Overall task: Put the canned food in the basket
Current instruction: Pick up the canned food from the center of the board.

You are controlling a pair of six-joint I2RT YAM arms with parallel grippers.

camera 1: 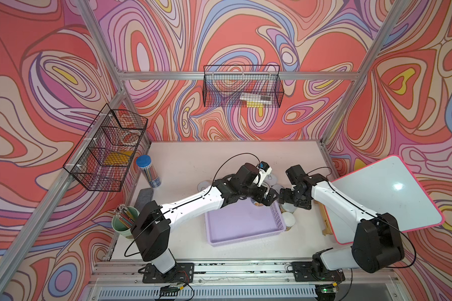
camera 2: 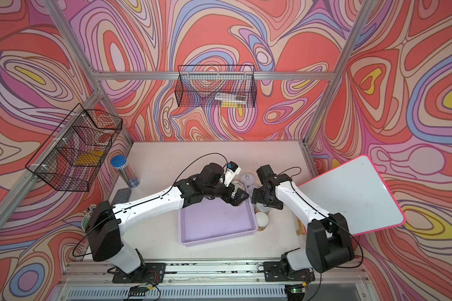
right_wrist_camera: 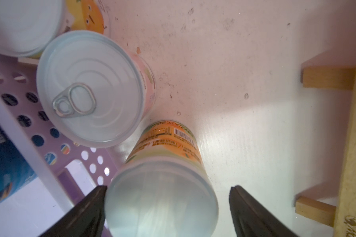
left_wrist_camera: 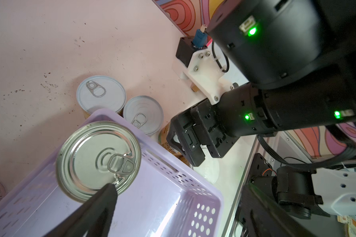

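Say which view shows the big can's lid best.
Left wrist: the big can shows its lid and tab close up. Both top views: mostly hidden by the left arm. Right wrist: only its blue label.

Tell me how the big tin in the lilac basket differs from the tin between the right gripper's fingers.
Place: the big tin stands inside the basket, in a corner; the small tin stands on the table just outside its wall. Label: the big tin's is blue, the small tin's orange. Lid: shiny bare metal on the big tin, whitish on the small tin. Both are upright.
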